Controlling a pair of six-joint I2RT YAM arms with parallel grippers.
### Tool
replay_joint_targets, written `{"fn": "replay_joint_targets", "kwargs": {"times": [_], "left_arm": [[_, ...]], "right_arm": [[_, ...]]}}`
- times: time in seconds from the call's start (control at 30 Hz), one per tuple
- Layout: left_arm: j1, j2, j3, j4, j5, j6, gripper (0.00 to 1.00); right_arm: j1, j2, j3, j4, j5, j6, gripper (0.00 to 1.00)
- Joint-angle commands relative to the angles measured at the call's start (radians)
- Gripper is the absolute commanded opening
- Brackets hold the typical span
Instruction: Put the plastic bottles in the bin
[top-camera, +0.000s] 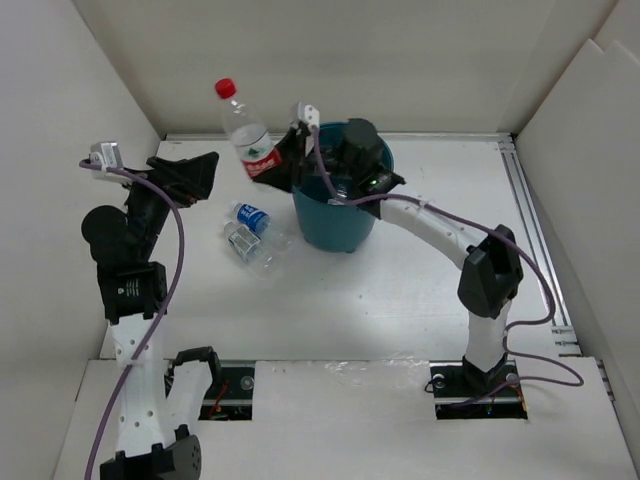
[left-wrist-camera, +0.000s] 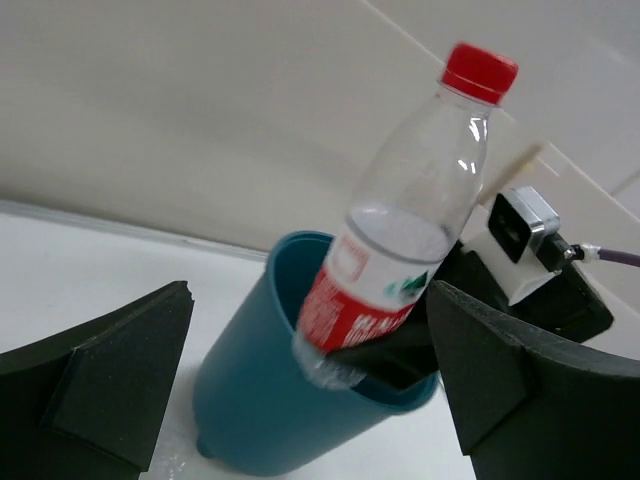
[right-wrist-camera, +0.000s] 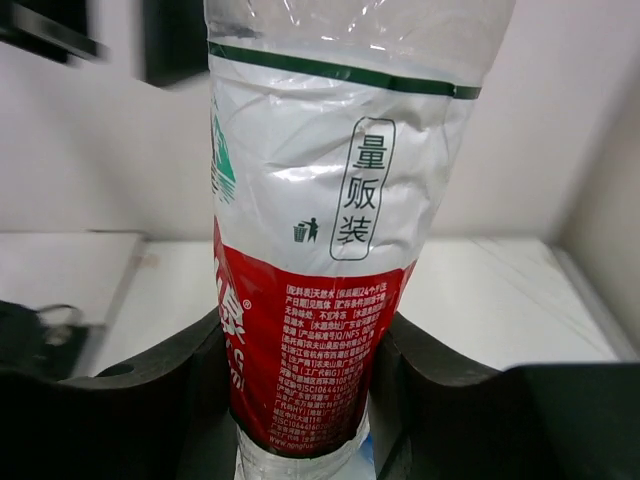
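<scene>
The teal-blue bin (top-camera: 340, 215) stands upright at the back middle of the table. My right gripper (top-camera: 281, 160) is shut on a clear bottle with a red-and-white label and red cap (top-camera: 249, 140). It holds the bottle tilted, base at the bin's left rim, cap up and to the left. The right wrist view shows the label (right-wrist-camera: 310, 330) pinched between the pads (right-wrist-camera: 430, 380). The left wrist view shows this bottle (left-wrist-camera: 400, 250) with its base over the bin's (left-wrist-camera: 250, 390) mouth. My left gripper (top-camera: 197, 176) is open and empty, left of the bin.
Two more bottles lie on the table left of the bin: one with a blue label (top-camera: 251, 217), and a clear one (top-camera: 248, 248) in front of it. White walls enclose the table at the back and both sides.
</scene>
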Motion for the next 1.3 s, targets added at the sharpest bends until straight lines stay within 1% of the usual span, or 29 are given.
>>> {"fn": "replay_joint_targets", "kwargs": {"times": [0.0,0.03,0.13,0.17,0.2,0.27,0.3,0.33,0.37,0.4,0.53,0.67,0.8,0.87,0.93,1.0,1.27], "left_arm": [[0.009,0.039,0.041,-0.073,-0.154,-0.017,1.00],[0.009,0.048,0.041,-0.073,-0.154,-0.017,1.00],[0.009,0.080,0.000,-0.106,-0.198,-0.017,1.00],[0.009,0.092,-0.010,-0.106,-0.198,-0.017,1.00],[0.009,0.111,-0.010,-0.144,-0.198,-0.017,1.00],[0.009,0.181,-0.010,-0.194,-0.208,-0.017,1.00],[0.009,0.206,-0.010,-0.223,-0.195,-0.017,1.00],[0.009,0.245,-0.010,-0.235,-0.195,-0.017,1.00],[0.009,0.261,-0.010,-0.235,-0.186,-0.017,1.00],[0.009,0.270,-0.010,-0.247,-0.186,-0.017,1.00],[0.009,0.283,-0.065,-0.269,-0.206,-0.017,1.00],[0.009,0.336,-0.065,-0.349,-0.218,-0.005,1.00],[0.009,0.368,-0.126,-0.359,-0.231,-0.014,1.00],[-0.036,0.369,-0.149,-0.370,-0.275,-0.039,1.00],[-0.087,0.381,-0.180,-0.370,-0.321,-0.068,1.00],[-0.087,0.410,-0.218,-0.346,-0.333,-0.109,1.00],[-0.087,0.603,-0.220,-0.255,-0.266,-0.138,1.00]], "right_arm": [[-0.130,-0.102,-0.039,-0.094,0.052,-0.114,0.00],[-0.176,-0.111,-0.056,-0.105,0.062,-0.127,0.00],[-0.237,-0.149,-0.133,-0.115,0.073,-0.136,0.00],[-0.263,-0.158,-0.148,-0.115,0.073,-0.148,0.01],[-0.274,-0.158,-0.175,-0.115,0.073,-0.148,0.06],[-0.286,-0.194,-0.194,-0.125,0.073,-0.176,0.38],[-0.286,-0.206,-0.214,-0.125,0.073,-0.185,0.52],[-0.286,-0.229,-0.214,-0.137,0.084,-0.200,0.63],[-0.286,-0.238,-0.226,-0.137,0.084,-0.200,0.90],[-0.296,-0.247,-0.226,-0.146,0.094,-0.214,0.99],[-0.306,-0.275,-0.226,-0.166,0.095,-0.234,0.99],[-0.326,-0.319,-0.217,-0.192,0.113,-0.245,0.99],[-0.326,-0.390,-0.217,-0.290,0.174,-0.300,0.99],[-0.314,-0.414,-0.217,-0.336,0.226,-0.326,0.99],[-0.300,-0.447,-0.217,-0.387,0.257,-0.360,0.99],[-0.274,-0.468,-0.231,-0.398,0.271,-0.369,0.99],[-0.254,-0.571,-0.335,-0.398,0.259,-0.400,0.99]]}}
